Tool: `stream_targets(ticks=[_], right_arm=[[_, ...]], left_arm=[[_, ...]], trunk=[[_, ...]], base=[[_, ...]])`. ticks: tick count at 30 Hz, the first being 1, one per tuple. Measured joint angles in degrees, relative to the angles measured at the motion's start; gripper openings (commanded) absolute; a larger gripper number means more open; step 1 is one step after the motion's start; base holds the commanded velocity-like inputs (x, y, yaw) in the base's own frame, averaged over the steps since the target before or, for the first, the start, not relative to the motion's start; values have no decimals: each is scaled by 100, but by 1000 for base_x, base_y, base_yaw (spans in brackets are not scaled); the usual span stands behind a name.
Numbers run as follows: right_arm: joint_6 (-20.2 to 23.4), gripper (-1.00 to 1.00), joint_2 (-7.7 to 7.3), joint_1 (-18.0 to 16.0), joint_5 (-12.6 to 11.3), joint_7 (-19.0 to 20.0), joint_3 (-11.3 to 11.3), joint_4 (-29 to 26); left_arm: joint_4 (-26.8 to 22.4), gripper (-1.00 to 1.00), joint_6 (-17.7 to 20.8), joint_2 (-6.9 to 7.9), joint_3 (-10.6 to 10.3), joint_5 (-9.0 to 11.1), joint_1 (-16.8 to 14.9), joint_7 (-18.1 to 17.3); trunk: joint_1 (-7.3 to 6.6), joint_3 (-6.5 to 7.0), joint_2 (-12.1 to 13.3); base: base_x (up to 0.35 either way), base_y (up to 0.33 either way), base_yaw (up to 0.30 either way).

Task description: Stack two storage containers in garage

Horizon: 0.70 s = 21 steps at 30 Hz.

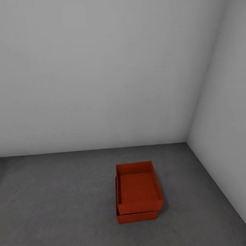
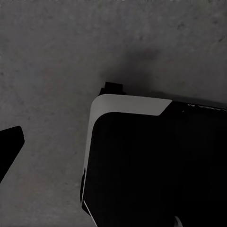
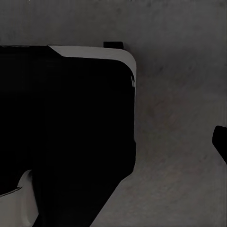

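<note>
Head view: we see the two bins stacked on the grey concrete floor [image 1: 52, 212] near the corner of two white walls [image 1: 95, 65]. The upper bin [image 1: 138, 187] sits on the lower bin [image 1: 136, 216], shifted slightly right, probably just as it was let go. Task looks done. Both wrist views look down past our dark base [image 2: 151, 165] at the floor; a black sliver at each edge may be a fingertip, so we can't tell how either pincer stands.
</note>
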Motion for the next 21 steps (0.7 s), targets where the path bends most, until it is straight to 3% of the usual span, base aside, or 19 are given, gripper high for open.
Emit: stream_targets(ticks=[21], right_arm=[[14, 100, -1, 0, 9, 5, 0, 1]], left_arm=[[2, 100, 0, 0, 0, 0, 0, 0]], trunk=[[0, 140, 0]], base=[[0, 0, 169]])
